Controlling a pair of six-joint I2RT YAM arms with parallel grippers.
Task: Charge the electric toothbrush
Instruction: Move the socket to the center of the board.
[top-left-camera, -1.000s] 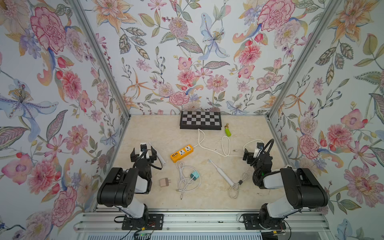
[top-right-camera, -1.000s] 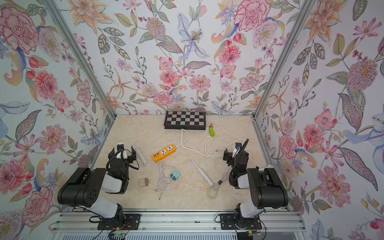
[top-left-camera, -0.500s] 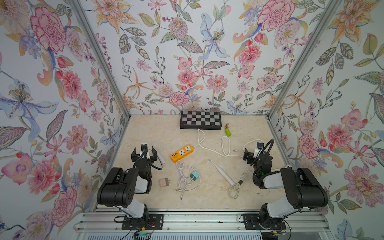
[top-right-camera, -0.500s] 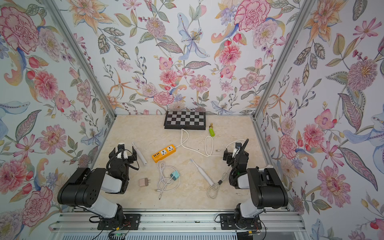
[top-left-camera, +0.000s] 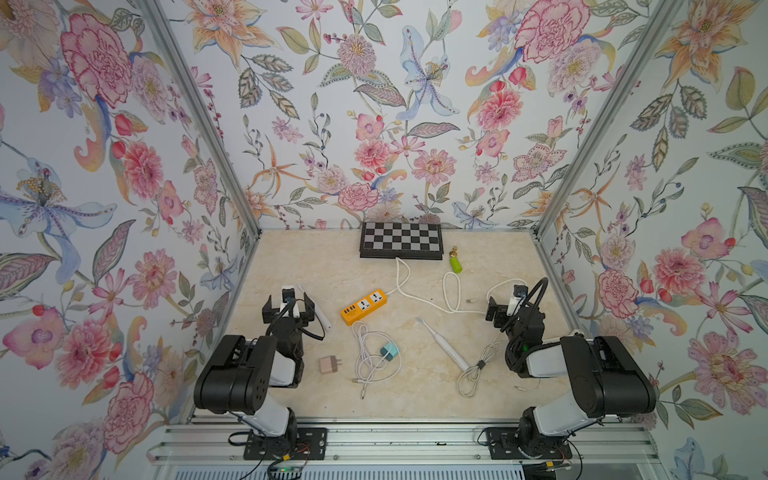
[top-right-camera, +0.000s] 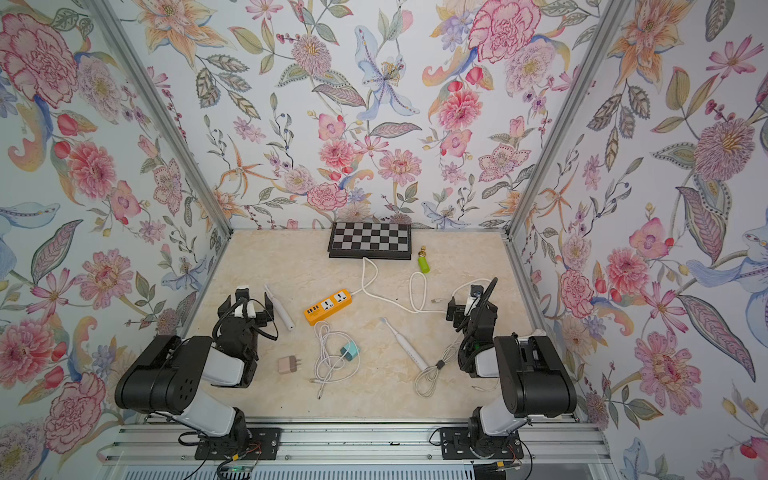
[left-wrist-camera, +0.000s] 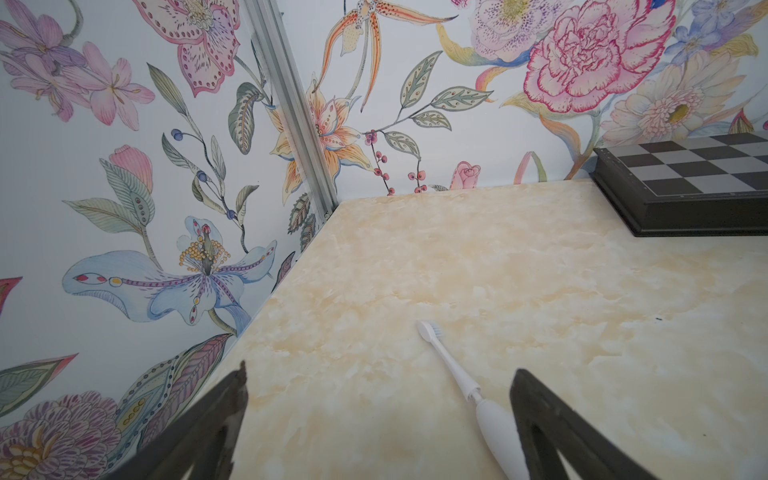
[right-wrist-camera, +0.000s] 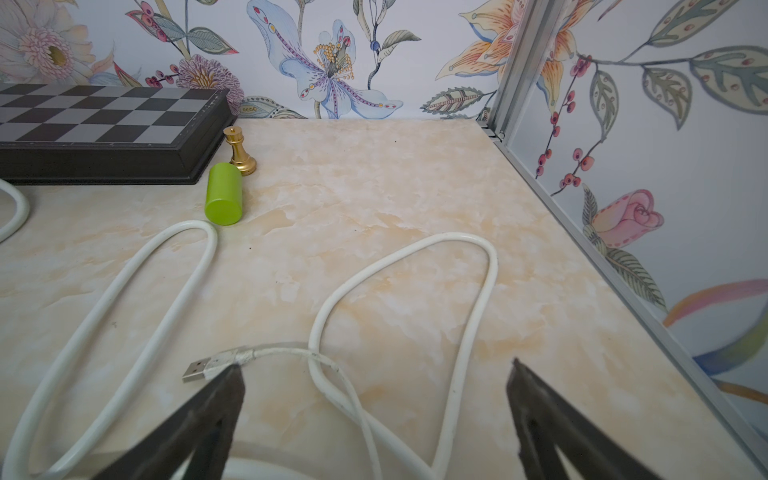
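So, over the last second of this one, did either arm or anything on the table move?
Nothing visibly changed. The left hand and right hand are open and empty as before. The toothbrush in the middle, the power strip and the pink adapter lie where they were.

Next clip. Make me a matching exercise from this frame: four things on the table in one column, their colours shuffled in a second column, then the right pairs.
Things
1. power strip
2. cylinder
3. adapter
4. chess piece

Colours
A. gold
B. pink
C. orange
D. green

Pairs: 1-C, 2-D, 3-B, 4-A
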